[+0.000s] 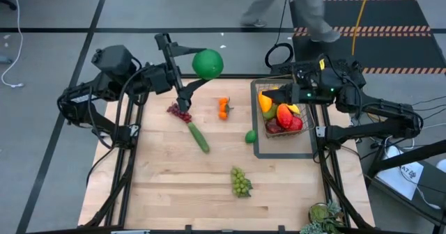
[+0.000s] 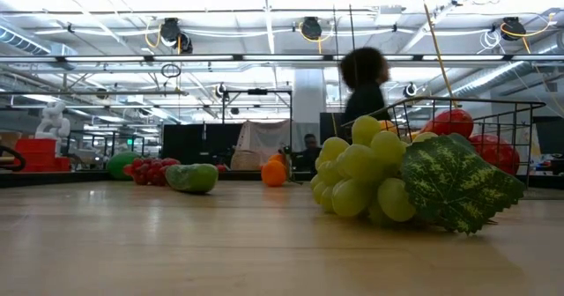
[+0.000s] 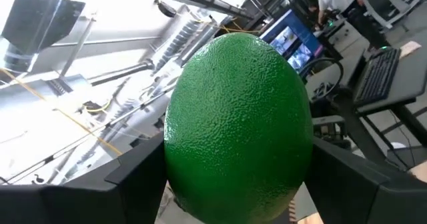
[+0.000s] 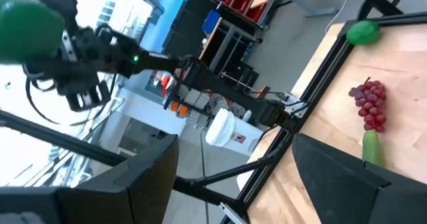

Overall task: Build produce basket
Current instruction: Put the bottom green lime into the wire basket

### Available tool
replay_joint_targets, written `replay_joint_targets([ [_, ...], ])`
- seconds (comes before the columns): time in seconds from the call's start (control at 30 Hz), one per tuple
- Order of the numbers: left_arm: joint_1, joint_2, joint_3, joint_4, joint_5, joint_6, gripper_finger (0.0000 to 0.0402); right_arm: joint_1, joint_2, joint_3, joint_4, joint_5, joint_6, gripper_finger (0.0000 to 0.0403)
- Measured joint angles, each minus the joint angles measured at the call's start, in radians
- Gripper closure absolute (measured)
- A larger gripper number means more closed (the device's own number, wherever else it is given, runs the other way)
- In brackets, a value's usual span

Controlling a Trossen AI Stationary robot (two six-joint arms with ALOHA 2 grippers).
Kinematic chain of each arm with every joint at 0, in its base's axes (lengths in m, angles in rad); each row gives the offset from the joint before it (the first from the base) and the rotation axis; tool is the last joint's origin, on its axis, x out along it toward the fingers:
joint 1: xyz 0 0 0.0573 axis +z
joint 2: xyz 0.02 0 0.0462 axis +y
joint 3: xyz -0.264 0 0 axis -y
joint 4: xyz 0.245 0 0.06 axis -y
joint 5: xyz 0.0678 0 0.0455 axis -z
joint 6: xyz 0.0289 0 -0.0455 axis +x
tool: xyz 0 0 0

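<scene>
The left claw [image 1: 203, 65] is clamped on a large green lime [image 3: 237, 127], one finger to each side across its widest part, and holds it raised clear of the surface [image 1: 174, 185], presumably so it can travel over the other produce without knocking it; just under the claw lie the purple grapes [image 1: 179, 111] and the cucumber [image 1: 198, 137], beside them the orange [image 1: 223, 107], farther off a small lime [image 1: 250, 136] and the green grapes [image 1: 240, 182], all loose and, save for the purple grapes and cucumber, which touch, well apart, so the path across to the basket [image 1: 284, 121] looks open; the basket sits at the surface's far side on a flat dark tray frame [image 1: 259, 147], already holding red and yellow fruit; the right claw [image 1: 275, 95], fingers apart and empty, hangs over the basket's rim, which may crowd the drop; the left claw itself is out beyond the surface's back edge.
</scene>
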Motion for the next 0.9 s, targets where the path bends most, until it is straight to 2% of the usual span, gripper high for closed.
replay_joint_targets([
  [0.2, 0.000, 0.000, 0.000, -0.002, 0.000, -0.020, 0.0096, 0.037, 0.000, 0.000, 0.000, 0.007, -0.002, 0.0117],
  [0.43, 0.000, 0.000, 0.000, -0.001, 0.000, -0.163, 0.0096, 0.038, 0.000, 0.000, 0.000, 0.009, -0.005, 0.0117],
  [0.57, 0.000, 0.000, 0.000, -0.001, 0.000, -0.324, 0.0096, 0.037, 0.000, 0.000, 0.000, 0.010, -0.039, 0.0117],
  [0.9, 0.000, 0.000, -0.018, -0.014, 0.000, -0.887, 0.0096, 0.037, 0.000, 0.000, 0.000, 0.010, -0.211, 0.0117],
])
